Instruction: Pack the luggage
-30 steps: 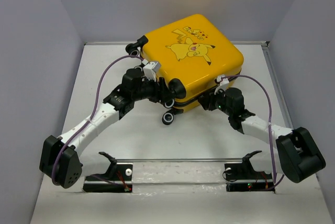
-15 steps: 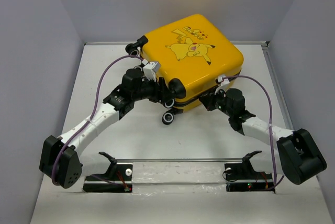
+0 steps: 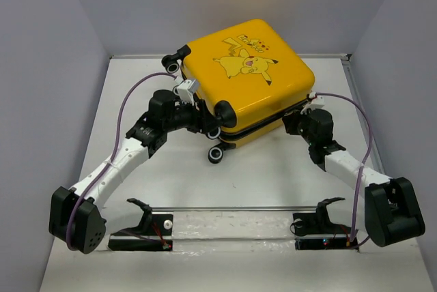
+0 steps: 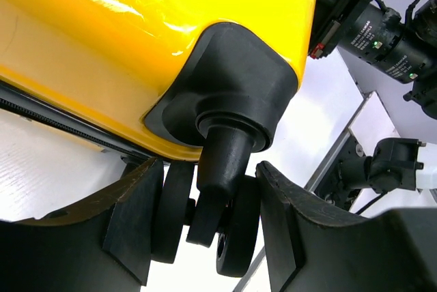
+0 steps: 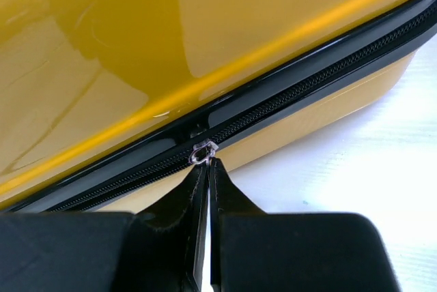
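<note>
The yellow suitcase [image 3: 249,77] with the Pikachu cartoon lies closed and tilted at the back of the table. My left gripper [image 3: 207,125] is shut on a black twin wheel [image 4: 205,217] at the suitcase's near left corner, with one finger [image 4: 136,217] on each side of it. My right gripper [image 3: 299,119] is at the front right edge, shut on the small metal zipper pull [image 5: 203,152] on the black zipper track [image 5: 287,97]. The lining and the inside are hidden.
Another wheel [image 3: 216,155] hangs below the near corner and one [image 3: 174,65] sticks out at the back left. A metal rail [image 3: 232,209] with two black stands crosses the front. Grey walls stand left, right and behind. The right arm [image 4: 382,26] shows in the left wrist view.
My right gripper has moved right along the zipper seam toward the suitcase's right corner. My left gripper has shifted slightly left with the wheel, and the suitcase has turned a little.
</note>
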